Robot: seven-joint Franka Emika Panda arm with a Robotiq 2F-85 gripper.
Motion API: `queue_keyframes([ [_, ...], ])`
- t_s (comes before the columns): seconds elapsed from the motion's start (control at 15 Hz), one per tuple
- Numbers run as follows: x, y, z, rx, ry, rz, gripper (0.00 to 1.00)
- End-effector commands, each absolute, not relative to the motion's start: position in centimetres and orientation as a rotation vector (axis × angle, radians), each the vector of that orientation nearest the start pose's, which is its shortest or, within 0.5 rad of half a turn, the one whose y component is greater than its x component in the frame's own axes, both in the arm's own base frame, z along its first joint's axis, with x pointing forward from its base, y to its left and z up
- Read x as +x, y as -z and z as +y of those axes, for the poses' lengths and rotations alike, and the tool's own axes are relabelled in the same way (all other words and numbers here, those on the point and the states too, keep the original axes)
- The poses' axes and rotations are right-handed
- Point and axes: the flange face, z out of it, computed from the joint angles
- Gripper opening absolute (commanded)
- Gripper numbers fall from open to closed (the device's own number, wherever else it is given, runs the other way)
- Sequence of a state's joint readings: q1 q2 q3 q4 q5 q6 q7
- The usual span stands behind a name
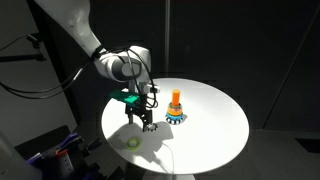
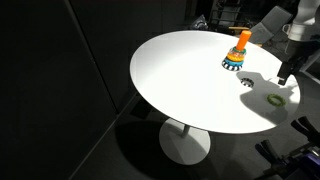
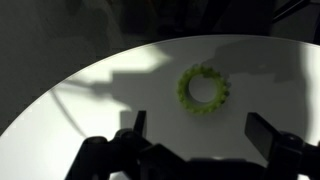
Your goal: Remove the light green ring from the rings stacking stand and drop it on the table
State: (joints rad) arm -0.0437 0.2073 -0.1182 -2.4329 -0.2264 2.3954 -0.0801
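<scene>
The light green ring (image 3: pixel 204 89), with a bumpy rim, lies flat on the white round table (image 3: pixel 90 95), apart from the stand. It also shows in both exterior views (image 1: pixel 132 141) (image 2: pixel 275 99). The rings stacking stand (image 1: pixel 175 108) (image 2: pixel 238 53) stands upright on the table, orange on top, yellow below, blue scalloped base. My gripper (image 3: pixel 200 135) is open and empty, hanging above the table with the ring just beyond its fingertips. In both exterior views the gripper (image 1: pixel 141 122) (image 2: pixel 287 72) hovers near the ring.
The table's curved edge (image 1: pixel 120 150) runs close to the ring. The table stands on a white pedestal (image 2: pixel 185 140). The surroundings are dark. Some clutter (image 1: pixel 55 155) sits below the table's edge.
</scene>
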Motion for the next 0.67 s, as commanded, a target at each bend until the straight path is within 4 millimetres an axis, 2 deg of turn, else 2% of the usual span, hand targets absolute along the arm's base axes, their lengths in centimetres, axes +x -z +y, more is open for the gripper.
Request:
queue_keyframes([
  [0.0,47.0,-23.7,-7.9,-3.229,-0.497,-0.130,1.00],
  [0.33,47.3,-28.6,-7.8,-3.209,-0.516,-0.099,1.00],
  [0.6,46.9,-33.2,-8.1,-3.181,-0.398,-0.039,1.00],
])
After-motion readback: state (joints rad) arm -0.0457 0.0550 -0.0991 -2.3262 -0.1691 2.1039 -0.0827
